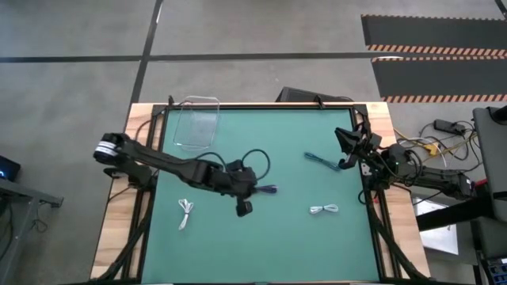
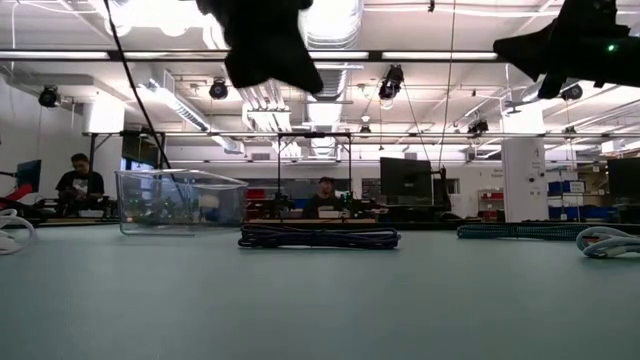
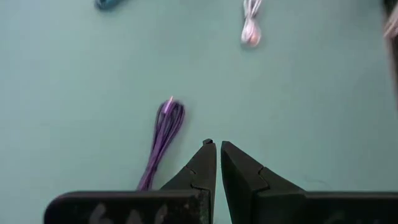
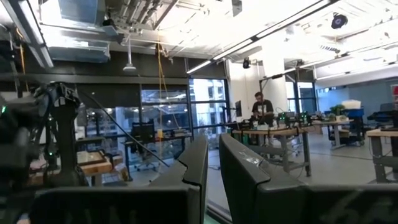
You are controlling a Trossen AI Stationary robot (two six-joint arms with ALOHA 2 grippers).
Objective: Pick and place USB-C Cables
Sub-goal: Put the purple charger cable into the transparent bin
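Your left gripper [image 3: 217, 148] is hanging over the middle of the green surface [image 1: 261, 237] with its fingers squeezed down to a thin slit, holding nothing. The purple cable [image 3: 163, 134] lies flat just beside it, not touching. In the high view that same bundle [image 1: 268, 190] sits right off the gripper's tip. The teal cable [image 1: 321, 161] is near the right edge, close to your right gripper [image 4: 212, 155], which is parked up there with its fingers nearly together and empty too. One white cable [image 1: 324, 210] is lower right, the other white cable [image 1: 186, 211] lower left. The clear bin [image 1: 196, 123] sits at the far left corner.
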